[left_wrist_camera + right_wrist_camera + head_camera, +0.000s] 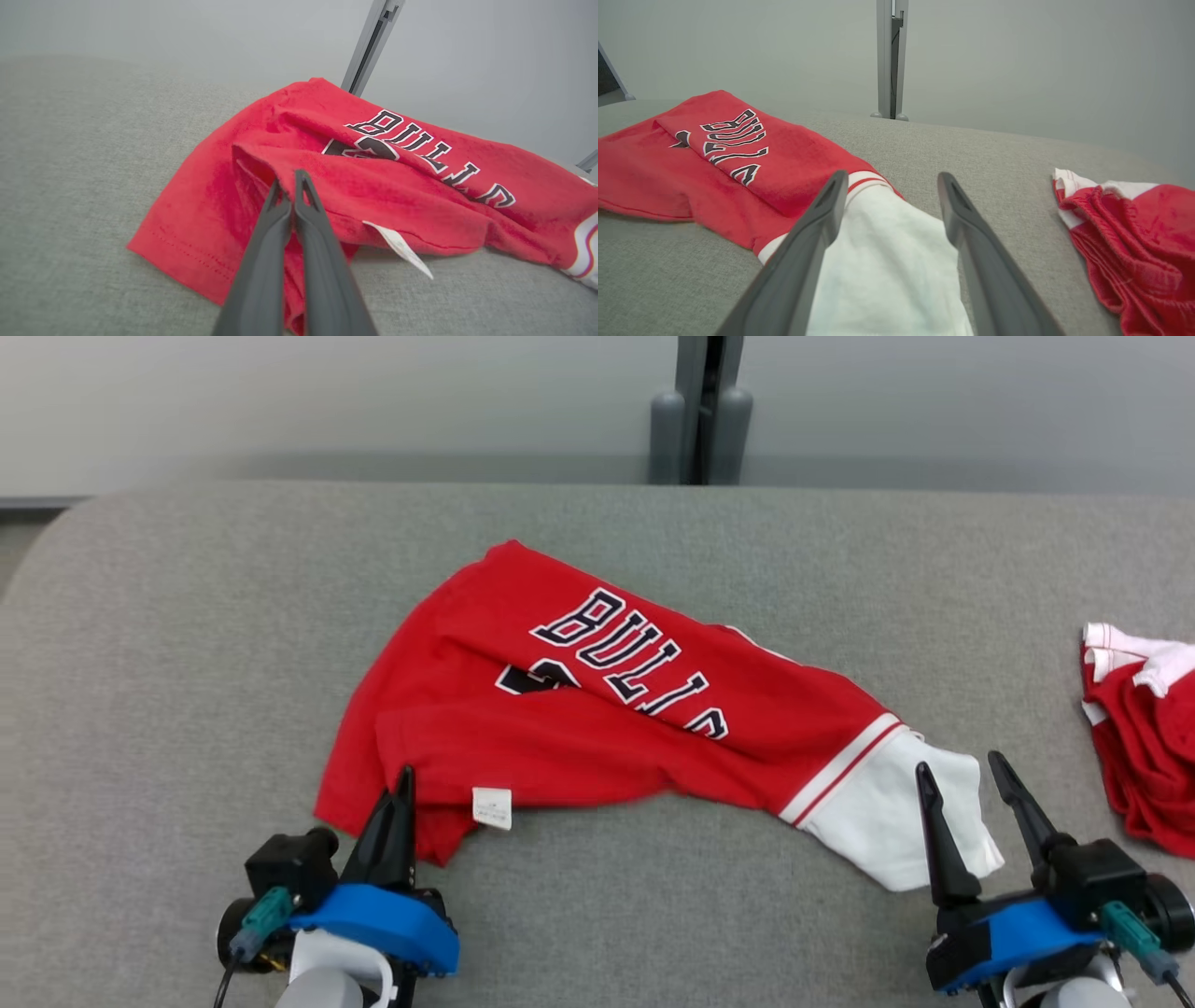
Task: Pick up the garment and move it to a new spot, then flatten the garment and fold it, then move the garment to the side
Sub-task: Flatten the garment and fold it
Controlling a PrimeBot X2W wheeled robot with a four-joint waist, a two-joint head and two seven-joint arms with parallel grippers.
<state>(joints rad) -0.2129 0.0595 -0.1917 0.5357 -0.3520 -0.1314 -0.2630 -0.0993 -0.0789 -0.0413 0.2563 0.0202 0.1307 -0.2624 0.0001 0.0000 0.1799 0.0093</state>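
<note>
Rumpled red jersey [560,747], black lettering, white sleeve at right.

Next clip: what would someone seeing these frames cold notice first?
A crumpled red Bulls jersey sprawls across the middle of the grey surface, its white sleeve trailing toward the robot's right. The left gripper has its fingers shut at the jersey's near left hem, while the right gripper stands open over the white sleeve. A second red and white garment lies bunched at the far right edge.

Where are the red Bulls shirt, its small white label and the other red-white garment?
red Bulls shirt [579,751]: head view, cloth under the lettering.
small white label [492,807]: head view, its middle.
other red-white garment [1153,756]: head view, red folds.
</note>
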